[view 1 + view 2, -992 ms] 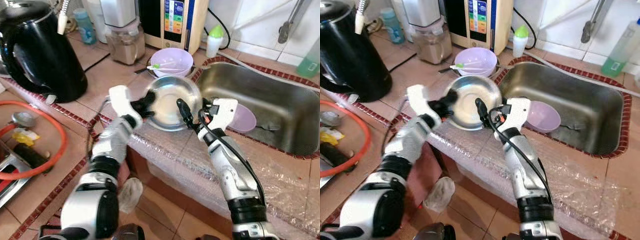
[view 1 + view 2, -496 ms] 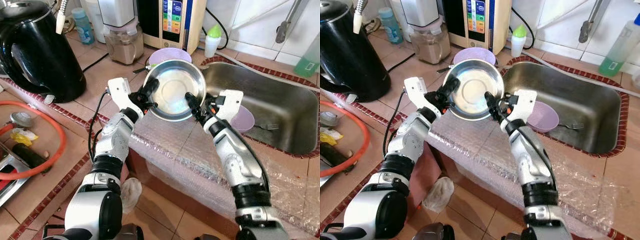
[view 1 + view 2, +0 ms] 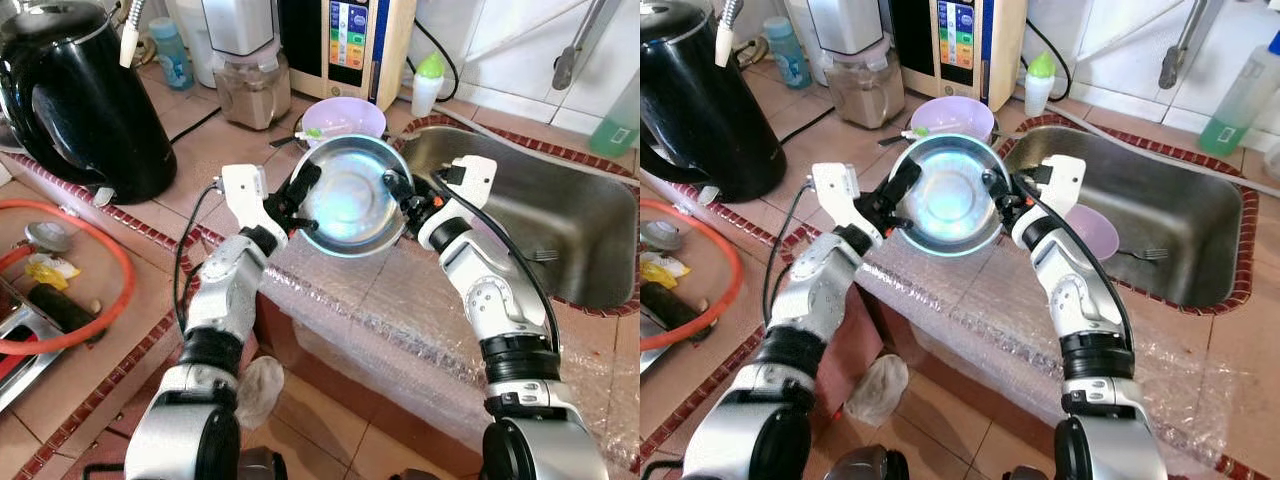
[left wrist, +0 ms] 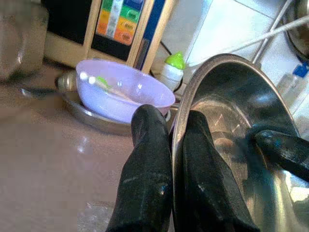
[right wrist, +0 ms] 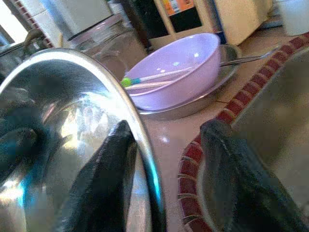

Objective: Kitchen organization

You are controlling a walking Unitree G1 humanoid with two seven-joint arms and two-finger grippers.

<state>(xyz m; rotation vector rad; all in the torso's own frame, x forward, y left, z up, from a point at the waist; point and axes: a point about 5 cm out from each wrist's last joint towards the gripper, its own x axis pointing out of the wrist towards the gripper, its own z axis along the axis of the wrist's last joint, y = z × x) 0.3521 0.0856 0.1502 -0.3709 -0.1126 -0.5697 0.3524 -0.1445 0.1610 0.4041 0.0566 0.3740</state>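
A round steel bowl (image 3: 350, 197) hangs tilted above the counter's front edge, its hollow facing me. My left gripper (image 3: 300, 195) is shut on its left rim; in the left wrist view the two black fingers (image 4: 147, 159) pinch the rim (image 4: 186, 101). My right gripper (image 3: 395, 192) is at the right rim and stands open. In the right wrist view one finger (image 5: 106, 174) lies inside the bowl (image 5: 63, 111) and the other finger (image 5: 231, 164) stands well apart outside. Behind, a purple bowl (image 3: 343, 118) with a green-tipped utensil rests on a steel plate.
A black kettle (image 3: 85, 100) stands at the left, with an orange hose (image 3: 100, 300) below it. A blender jar (image 3: 245, 85) and a water appliance (image 3: 345, 40) line the back. The steel sink (image 3: 560, 200) at the right holds another purple bowl (image 3: 1090, 230). Bubble wrap covers the counter edge.
The steel bowl was already up off the counter between both grippers and facing me. The right arm has shifted slightly toward the sink side.
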